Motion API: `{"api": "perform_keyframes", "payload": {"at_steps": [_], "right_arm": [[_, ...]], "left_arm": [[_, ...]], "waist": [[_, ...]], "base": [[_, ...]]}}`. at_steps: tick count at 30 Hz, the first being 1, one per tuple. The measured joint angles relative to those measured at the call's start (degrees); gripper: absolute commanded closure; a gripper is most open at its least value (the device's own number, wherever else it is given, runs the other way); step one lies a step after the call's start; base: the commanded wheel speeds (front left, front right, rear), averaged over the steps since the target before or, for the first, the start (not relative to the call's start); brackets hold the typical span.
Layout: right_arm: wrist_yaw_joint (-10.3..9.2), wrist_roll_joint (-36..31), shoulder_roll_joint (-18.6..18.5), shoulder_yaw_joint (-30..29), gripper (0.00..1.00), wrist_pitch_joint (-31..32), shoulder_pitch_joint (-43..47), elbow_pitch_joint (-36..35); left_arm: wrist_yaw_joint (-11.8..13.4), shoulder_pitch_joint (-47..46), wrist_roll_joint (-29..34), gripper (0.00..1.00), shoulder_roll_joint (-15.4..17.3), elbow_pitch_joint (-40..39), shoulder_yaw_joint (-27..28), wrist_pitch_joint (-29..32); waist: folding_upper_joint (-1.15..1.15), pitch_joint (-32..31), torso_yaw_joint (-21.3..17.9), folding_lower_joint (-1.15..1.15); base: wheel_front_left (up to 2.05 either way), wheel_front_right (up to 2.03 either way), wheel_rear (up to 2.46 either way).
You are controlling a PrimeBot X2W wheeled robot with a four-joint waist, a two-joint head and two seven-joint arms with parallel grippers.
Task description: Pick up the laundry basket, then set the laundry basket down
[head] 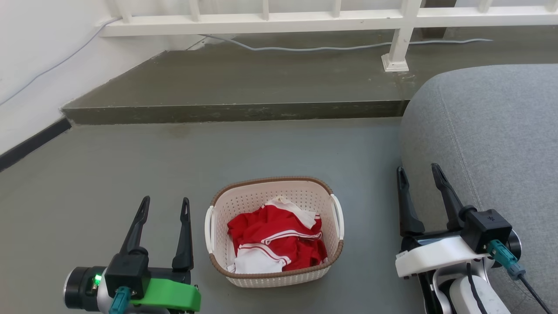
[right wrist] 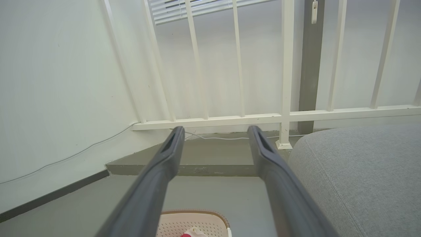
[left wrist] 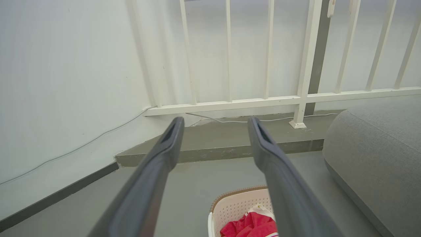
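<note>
laundry basket (head: 272, 179) sits on floor (head: 130, 174), lower centre; left gripper (head: 166, 199) lower left, right gripper (head: 417, 168) lower right, both with fingers apart, neither touching it

Ahead of the left gripper (head: 166, 199) and to its outer side, bare grey floor (head: 109, 174) runs free as far as a raised concrete step (head: 235, 112) and the white wall (head: 26, 65). The laundry basket (head: 272, 179) stands between it and the right gripper (head: 417, 168), a strip of floor on each flank. A grey cushion (head: 492, 131) crowds the right gripper's outer side, just beside its fingers.
</note>
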Motion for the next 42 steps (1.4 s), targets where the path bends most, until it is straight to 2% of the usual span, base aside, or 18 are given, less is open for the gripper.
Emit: {"api": "perform_keyframes", "payload": {"at_steps": [23, 33, 42], "right_arm": [[-0.01, -0.1, 0.0, 0.0, 0.0, 0.0, 0.4, -0.3], [-0.02, -1.2, 0.0, -0.1, 0.0, 0.0, -2.4, -1.2], [-0.02, -2.7, -0.2, -1.1, 0.0, -0.1, -9.2, 0.1]], "left_arm": [[0.0, 0.0, -1.4, 0.0, 0.0, -0.2, -0.2, 0.0], [0.5, -0.4, -2.5, 0.0, 0.0, -1.5, -0.2, 0.0], [0.4, -7.0, -2.9, 0.0, -0.1, 0.6, -1.1, 0.0]], "waist": [[0.0, 1.3, -0.2, 0.0], [0.0, 6.4, -0.3, 0.0], [0.0, 13.1, -0.4, 0.0]], "base": [[0.0, 0.0, 0.0], [0.0, 0.0, 0.0], [0.0, 0.0, 0.0]]}}
